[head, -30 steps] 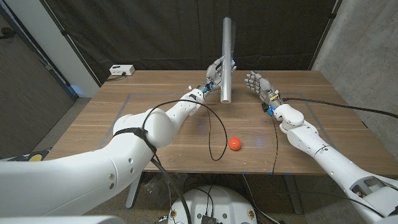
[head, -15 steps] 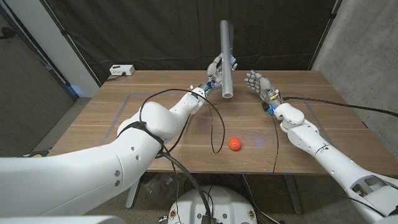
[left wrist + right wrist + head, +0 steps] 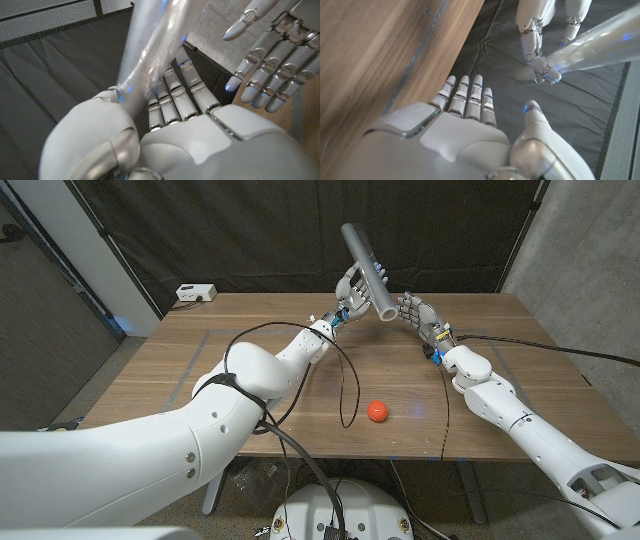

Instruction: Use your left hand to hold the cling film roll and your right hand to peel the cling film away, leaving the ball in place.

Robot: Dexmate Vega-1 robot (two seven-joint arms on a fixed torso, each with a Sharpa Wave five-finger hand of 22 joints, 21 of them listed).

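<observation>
Left hand holds tilted cling film roll above the tabletop; right hand spread, holding nothing.

Head view: left hand [image 3: 352,288] grips the cling film roll [image 3: 368,268] at the far side of the tabletop [image 3: 200,370], roll lifted and leaning, lower end toward the right hand [image 3: 416,314], which stands just beside it, fingers apart. Orange ball [image 3: 377,411] sits near the front edge, well apart from both hands. A white box [image 3: 195,293] lies at the far left corner. Left wrist view: left hand [image 3: 165,130] wrapped around the roll [image 3: 150,50], right hand fingertips [image 3: 260,75] close by. Right wrist view: right hand [image 3: 465,130] open, roll [image 3: 590,42] ahead of it, contact unclear.
</observation>
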